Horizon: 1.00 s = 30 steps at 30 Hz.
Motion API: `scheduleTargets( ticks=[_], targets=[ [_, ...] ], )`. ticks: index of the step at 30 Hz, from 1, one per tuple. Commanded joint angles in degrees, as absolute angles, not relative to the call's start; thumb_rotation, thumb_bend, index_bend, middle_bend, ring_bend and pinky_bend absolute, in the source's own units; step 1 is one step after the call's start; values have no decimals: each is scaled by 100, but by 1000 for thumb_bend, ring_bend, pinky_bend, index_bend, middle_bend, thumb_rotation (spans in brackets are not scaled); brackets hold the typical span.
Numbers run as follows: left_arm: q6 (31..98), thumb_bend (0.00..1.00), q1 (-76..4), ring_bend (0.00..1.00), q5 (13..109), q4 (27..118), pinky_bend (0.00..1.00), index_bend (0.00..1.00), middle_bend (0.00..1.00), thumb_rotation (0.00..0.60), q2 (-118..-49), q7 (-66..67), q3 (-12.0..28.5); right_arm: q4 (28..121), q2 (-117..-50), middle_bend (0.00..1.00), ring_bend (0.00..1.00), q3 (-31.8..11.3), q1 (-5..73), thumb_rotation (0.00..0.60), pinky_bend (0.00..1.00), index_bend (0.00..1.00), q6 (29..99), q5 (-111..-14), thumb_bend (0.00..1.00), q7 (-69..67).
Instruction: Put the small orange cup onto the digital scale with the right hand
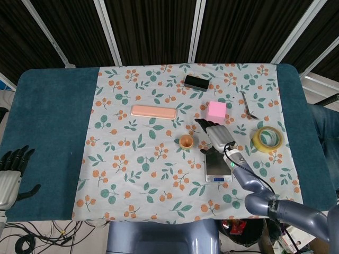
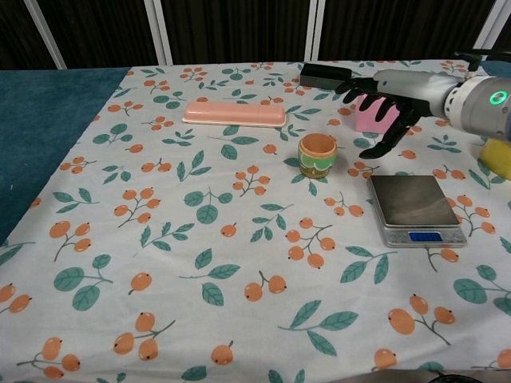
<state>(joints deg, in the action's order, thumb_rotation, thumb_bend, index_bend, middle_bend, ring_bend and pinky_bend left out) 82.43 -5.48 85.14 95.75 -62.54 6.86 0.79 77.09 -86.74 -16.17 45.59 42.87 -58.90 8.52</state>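
Observation:
The small orange cup (image 1: 186, 141) (image 2: 317, 154) stands upright on the flowered cloth, left of the digital scale (image 1: 217, 166) (image 2: 413, 209). The scale's steel plate is bare. My right hand (image 1: 213, 135) (image 2: 385, 104) hovers just right of the cup and above the table, fingers spread and holding nothing. It does not touch the cup. My left hand (image 1: 11, 173) rests open at the table's far left edge, away from everything.
A pink cube (image 1: 216, 111) (image 2: 372, 119) sits right behind my right hand. A yellow tape roll (image 1: 267, 139), a spoon (image 1: 247, 105), a black box (image 1: 196, 82) (image 2: 325, 76) and a long peach case (image 1: 153, 112) (image 2: 234, 113) lie around the cloth.

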Motion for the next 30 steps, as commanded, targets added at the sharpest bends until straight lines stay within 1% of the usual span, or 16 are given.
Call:
scheduleTargets(
  ticks=[1, 9, 12, 16, 18, 21, 22, 25, 27, 30],
  targets=[
    [8234, 185, -549, 0, 8510, 9582, 0, 0, 0, 600, -6239, 658, 77, 7314, -9006, 113, 164, -1634, 4802, 600, 215, 23, 4022, -5753, 113, 856],
    [8217, 185, -555, 0, 8525, 9587, 0, 0, 0, 600, -6211, 594, 67, 6988, -9335, 203, 252, -1552, 4967, 600, 223, 85, 3949, -5789, 113, 839],
    [8214, 185, -557, 0, 8524, 9589, 0, 0, 0, 600, -6210, 593, 67, 6931, -9402, 244, 294, -1523, 4998, 600, 237, 123, 3924, -5808, 122, 815],
    [8217, 185, -557, 0, 8520, 9589, 0, 0, 0, 600, -6209, 595, 70, 6920, -9465, 304, 354, -1523, 5023, 600, 275, 194, 3937, -5860, 199, 732],
    [8213, 185, -559, 0, 8515, 9591, 0, 0, 0, 600, -6208, 600, 71, 6946, -9479, 332, 381, -1518, 5028, 600, 304, 226, 3934, -5901, 243, 670],
    [8210, 185, -559, 0, 8504, 9591, 0, 0, 0, 600, -6209, 603, 74, 6958, -9510, 408, 454, -1522, 5034, 600, 404, 312, 3983, -5983, 307, 597],
    [8211, 185, -560, 0, 8503, 9591, 0, 0, 0, 600, -6209, 603, 76, 6948, -9535, 448, 490, -1531, 5032, 600, 458, 358, 4035, -6013, 334, 580],
    [8214, 185, -560, 0, 8497, 9594, 0, 0, 0, 600, -6210, 600, 81, 6921, -9610, 537, 573, -1552, 5016, 600, 576, 479, 4207, -6118, 426, 519],
    [8212, 184, -560, 0, 8491, 9594, 0, 0, 0, 600, -6211, 601, 82, 6921, -9643, 561, 594, -1565, 4987, 600, 608, 519, 4358, -6183, 462, 498],
    [8207, 185, -560, 0, 8480, 9593, 0, 0, 0, 600, -6210, 603, 83, 6976, -9660, 562, 595, -1600, 4907, 600, 612, 529, 4671, -6266, 470, 500]
  ],
)
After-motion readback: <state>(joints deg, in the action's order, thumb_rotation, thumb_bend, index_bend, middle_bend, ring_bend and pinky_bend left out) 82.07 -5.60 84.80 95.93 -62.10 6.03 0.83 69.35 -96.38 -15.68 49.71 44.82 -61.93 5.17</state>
